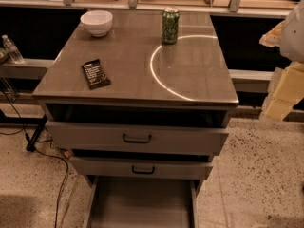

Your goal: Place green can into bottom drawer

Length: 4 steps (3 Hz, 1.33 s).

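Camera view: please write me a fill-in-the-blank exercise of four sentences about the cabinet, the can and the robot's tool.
1. The green can stands upright on the cabinet's ____.
2. Near the can sits a ____ bowl.
3. The bottom drawer is open and has ____ drawers above it.
4. The tool is at the picture's ____ edge, apart from the can.

Missing words: top; white; two; right.

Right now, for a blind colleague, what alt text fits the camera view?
A green can stands upright at the back of a grey cabinet top, with a white bowl and a dark snack bar. The bottom drawer is open; the pincer is at the right edge, apart from the can.
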Tool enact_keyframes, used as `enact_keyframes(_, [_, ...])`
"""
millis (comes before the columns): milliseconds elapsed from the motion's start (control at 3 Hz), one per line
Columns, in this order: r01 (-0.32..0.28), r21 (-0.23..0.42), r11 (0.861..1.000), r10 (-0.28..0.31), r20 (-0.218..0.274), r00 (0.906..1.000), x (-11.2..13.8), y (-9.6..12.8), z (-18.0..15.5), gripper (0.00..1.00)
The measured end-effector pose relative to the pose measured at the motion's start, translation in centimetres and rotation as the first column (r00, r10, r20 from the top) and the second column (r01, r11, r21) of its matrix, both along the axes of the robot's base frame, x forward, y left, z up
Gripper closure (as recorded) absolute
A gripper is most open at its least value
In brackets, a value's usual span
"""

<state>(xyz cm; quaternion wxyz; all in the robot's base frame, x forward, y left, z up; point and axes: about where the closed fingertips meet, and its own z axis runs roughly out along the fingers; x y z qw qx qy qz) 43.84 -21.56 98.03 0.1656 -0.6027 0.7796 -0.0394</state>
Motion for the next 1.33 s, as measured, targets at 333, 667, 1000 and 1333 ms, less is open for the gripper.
enact_keyframes(333, [0.0,0.0,1.0,0.0,0.0,1.0,0.0,0.0,0.0,0.0])
enact_keyframes(667, [-0.004,0.037,0.999,0.003,0.039,0.9992,3.0,0.5,-0.1,0.0])
enact_keyframes(1000, [0.017,0.111,0.994,-0.03,0.118,0.9926,12.4,2.7,-0.9,0.0])
enact_keyframes(1333, [0.088,0.218,0.972,-0.123,0.155,0.9802,20.8,3.3,-2.2,0.0])
